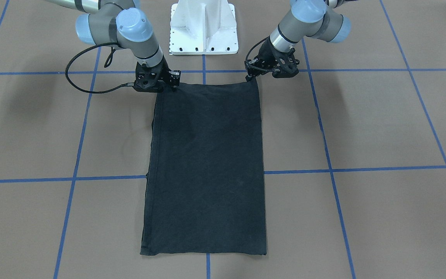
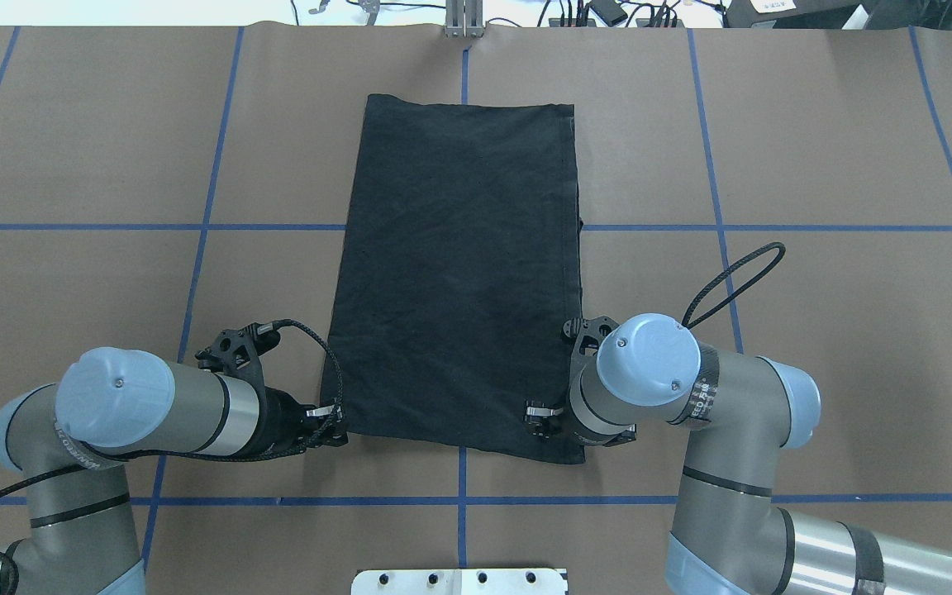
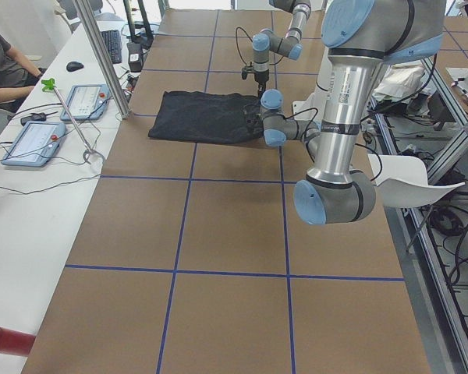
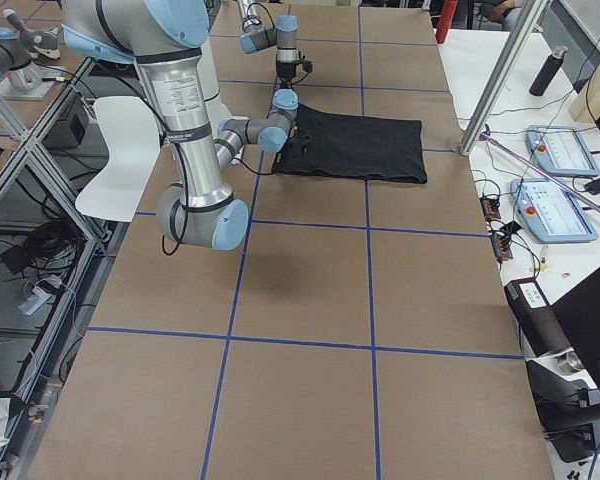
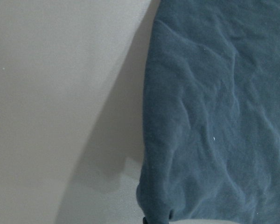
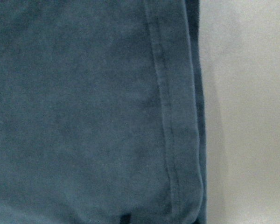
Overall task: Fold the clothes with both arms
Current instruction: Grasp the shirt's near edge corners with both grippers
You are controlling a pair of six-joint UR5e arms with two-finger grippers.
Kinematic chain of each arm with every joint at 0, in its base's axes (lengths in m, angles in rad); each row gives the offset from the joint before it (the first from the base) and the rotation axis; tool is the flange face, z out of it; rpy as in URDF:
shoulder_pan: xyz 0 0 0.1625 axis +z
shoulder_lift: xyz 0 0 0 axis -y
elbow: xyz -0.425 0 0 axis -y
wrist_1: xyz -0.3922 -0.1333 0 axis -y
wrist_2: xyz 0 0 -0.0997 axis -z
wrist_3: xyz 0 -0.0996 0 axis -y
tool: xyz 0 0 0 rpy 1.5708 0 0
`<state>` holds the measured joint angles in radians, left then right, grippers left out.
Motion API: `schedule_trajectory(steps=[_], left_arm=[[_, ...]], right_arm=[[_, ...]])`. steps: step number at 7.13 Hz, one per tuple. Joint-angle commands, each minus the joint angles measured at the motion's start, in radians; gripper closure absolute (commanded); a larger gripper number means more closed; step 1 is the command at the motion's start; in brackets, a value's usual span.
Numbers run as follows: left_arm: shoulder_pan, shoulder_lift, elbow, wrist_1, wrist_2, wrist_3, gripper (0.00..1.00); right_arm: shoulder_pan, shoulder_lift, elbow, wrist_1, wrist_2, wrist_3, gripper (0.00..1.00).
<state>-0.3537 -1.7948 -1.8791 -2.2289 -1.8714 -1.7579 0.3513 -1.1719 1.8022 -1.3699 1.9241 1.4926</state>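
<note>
- We see the black T-shirt [image 2: 455,273] lying flat as a long, narrow rectangle in the middle of the surface [image 2: 815,149]. It runs lengthwise away from the robot and only plain black cloth shows on top.
- A stitched hem runs along its long edge on the robot's right.
- The left tool [image 2: 332,431] sits at the shirt's near left corner. In the left wrist view the cloth bunches at a single dark tip, so we read the tool as clenched on that corner.
- The right tool [image 2: 539,417] is low on the near right corner, still open around the cloth.
- The left arm [image 2: 154,409] and right arm [image 2: 649,364] reach in from either side of the near short edge.
- Blue tape lines [image 2: 195,227] divide the brown surface into squares, and the shirt crosses one.
- The white pedestal [image 1: 203,27] stands just behind the near edge.
</note>
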Motion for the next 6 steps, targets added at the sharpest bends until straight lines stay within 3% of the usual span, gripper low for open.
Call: schedule_trajectory(steps=[1, 3, 4, 6], left_arm=[[-0.002, 0.000, 0.000, 0.000, 0.000, 0.000, 1.00], [-0.002, 0.000, 0.000, 0.000, 0.000, 0.000, 1.00], [-0.004, 0.000, 0.000, 0.000, 0.000, 0.000, 1.00], [-0.005, 0.000, -0.002, 0.000, 0.000, 0.000, 1.00]], right_arm=[[0.000, -0.002, -0.001, 0.000, 0.004, -0.003, 0.71], [0.000, 0.000, -0.001, 0.000, 0.001, -0.003, 0.81], [0.000, 0.000, -0.001, 0.002, -0.002, -0.003, 0.97], [0.006, 0.000, 0.008, 0.012, -0.001, 0.001, 1.00]])
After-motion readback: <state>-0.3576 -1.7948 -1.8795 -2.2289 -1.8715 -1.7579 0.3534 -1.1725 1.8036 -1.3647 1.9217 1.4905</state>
